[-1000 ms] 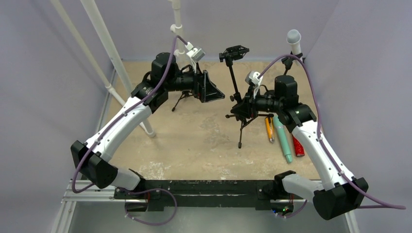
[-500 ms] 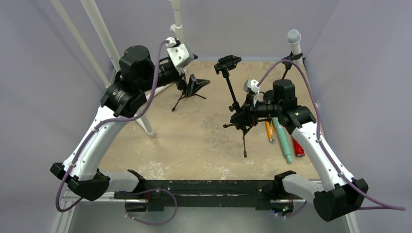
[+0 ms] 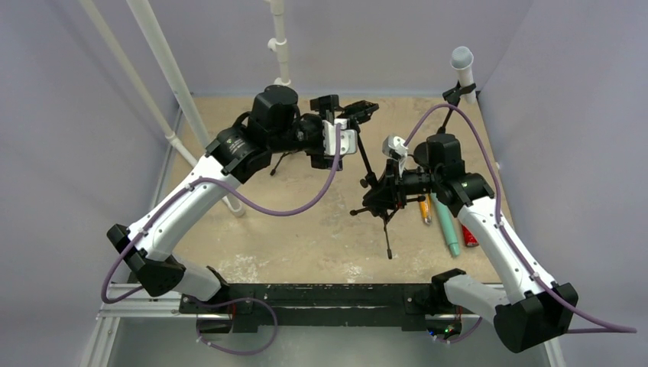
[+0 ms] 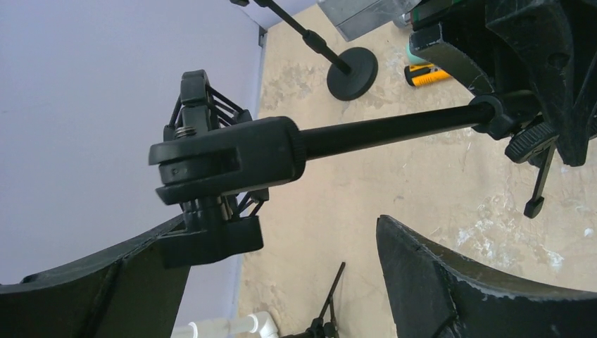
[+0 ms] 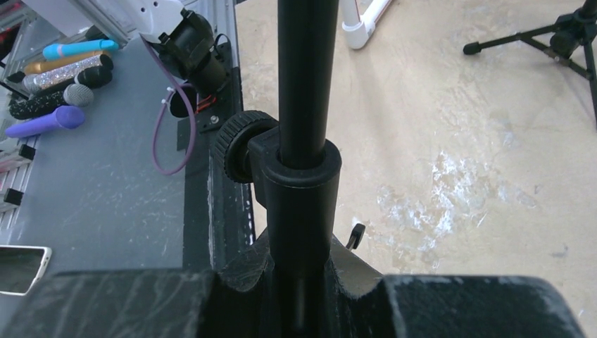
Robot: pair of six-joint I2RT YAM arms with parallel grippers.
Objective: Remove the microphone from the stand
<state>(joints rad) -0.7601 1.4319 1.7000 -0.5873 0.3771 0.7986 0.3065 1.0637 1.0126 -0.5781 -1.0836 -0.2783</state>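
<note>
Change: left hand swung in from back-left, spread wide, now straddling black clip head of black tripod stand.
Right hand: clamped on the stand pole, stand tilted.
Microphone: none seen in clip; teal stick microphone lies on beige counter.
Meaning: removal probably done.

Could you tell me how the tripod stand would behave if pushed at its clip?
Probably tippy: the tripod stand is a thin pole on short legs. With the right pincer shut on its collar, it likely holds.

Overhead looks down; both wrist views closely share the stand.
</note>
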